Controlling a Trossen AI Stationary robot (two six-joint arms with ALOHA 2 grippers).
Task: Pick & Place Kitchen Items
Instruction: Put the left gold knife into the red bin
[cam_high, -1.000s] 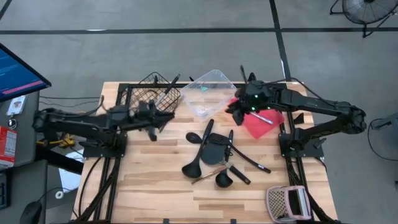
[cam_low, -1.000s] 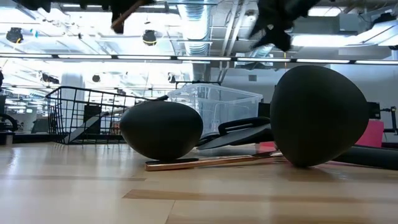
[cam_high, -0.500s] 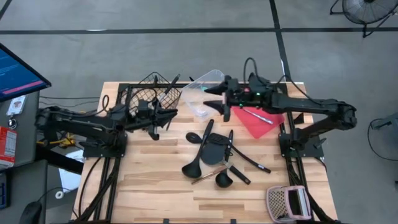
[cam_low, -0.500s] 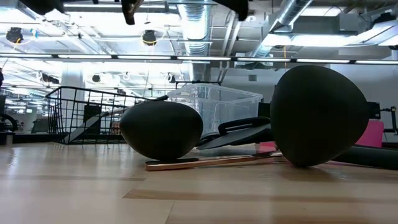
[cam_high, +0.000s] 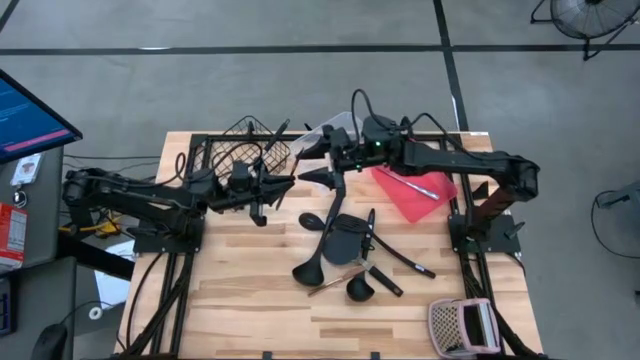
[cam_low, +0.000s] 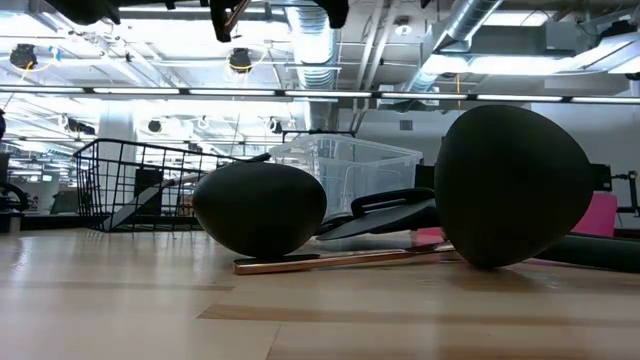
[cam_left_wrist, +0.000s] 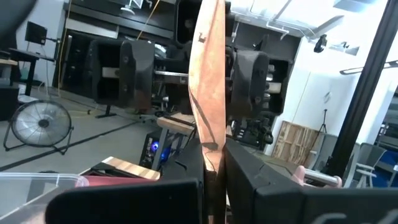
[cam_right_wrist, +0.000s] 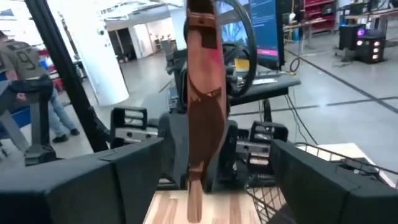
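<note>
High above the surface (cam_high: 240, 300), between wire basket (cam_high: 240, 145) and clear tub (cam_high: 325, 135), the left gripper (cam_left_wrist: 213, 168) clamps a wood-coloured utensil (cam_left_wrist: 210, 81) between its fingers (cam_left_wrist: 186, 168), its free end reaching between the right gripper's (cam_right_wrist: 199, 155) spread fingers (cam_right_wrist: 311, 180).

My left end effector (cam_high: 280, 183) and right end effector (cam_high: 312, 175) meet tip to tip near the tabletop's far edge; left fingers clamped, right fingers (cam_right_wrist: 311, 180) spread wide.
</note>
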